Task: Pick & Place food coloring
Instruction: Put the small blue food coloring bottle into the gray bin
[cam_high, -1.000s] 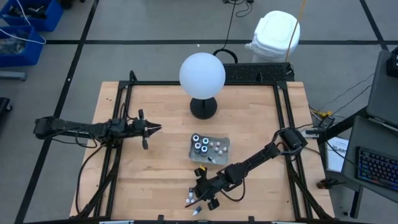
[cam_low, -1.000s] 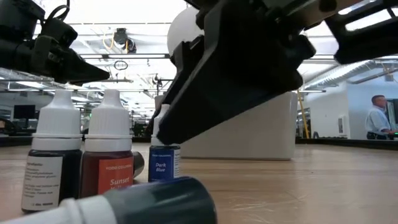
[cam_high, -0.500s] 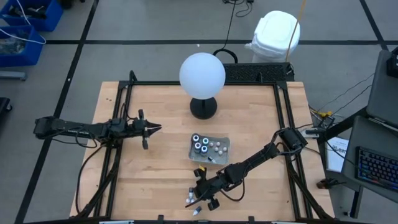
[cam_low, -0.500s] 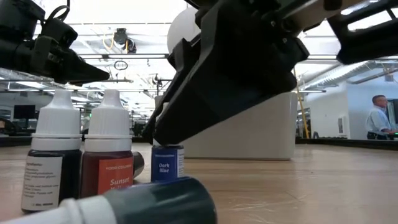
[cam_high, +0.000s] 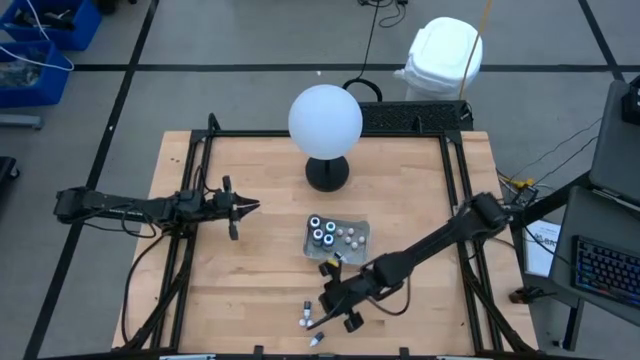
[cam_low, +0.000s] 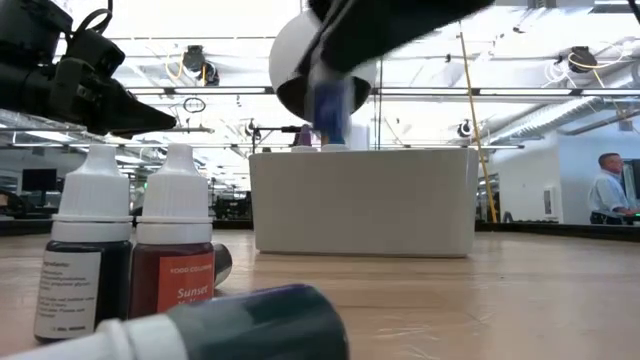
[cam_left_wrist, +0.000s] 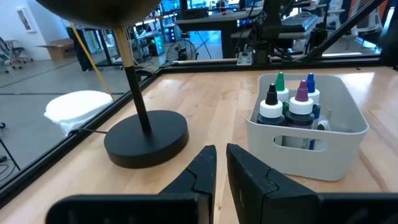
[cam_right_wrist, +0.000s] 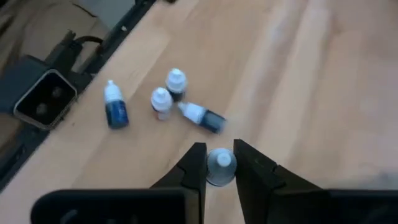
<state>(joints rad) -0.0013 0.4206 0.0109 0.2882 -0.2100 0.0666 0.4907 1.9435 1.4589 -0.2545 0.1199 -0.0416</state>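
The left gripper (cam_high: 250, 207), jaws closed on nothing, waits left of the tray (cam_high: 337, 238). Four loose food coloring bottles (cam_right_wrist: 161, 102) sit near the table's front edge, below the tray: white-capped, dark-bodied. The right gripper (cam_right_wrist: 216, 167) clamps a fifth, blue bottle (cam_right_wrist: 221, 163) above them.

1. We read "Sunset" on the red-orange label of one upright food coloring bottle (cam_low: 172, 245) in the low view — smaller print above that word is too small for us.
2. The dark bottle (cam_low: 90, 255) just beside it carries fine print — unreadable.
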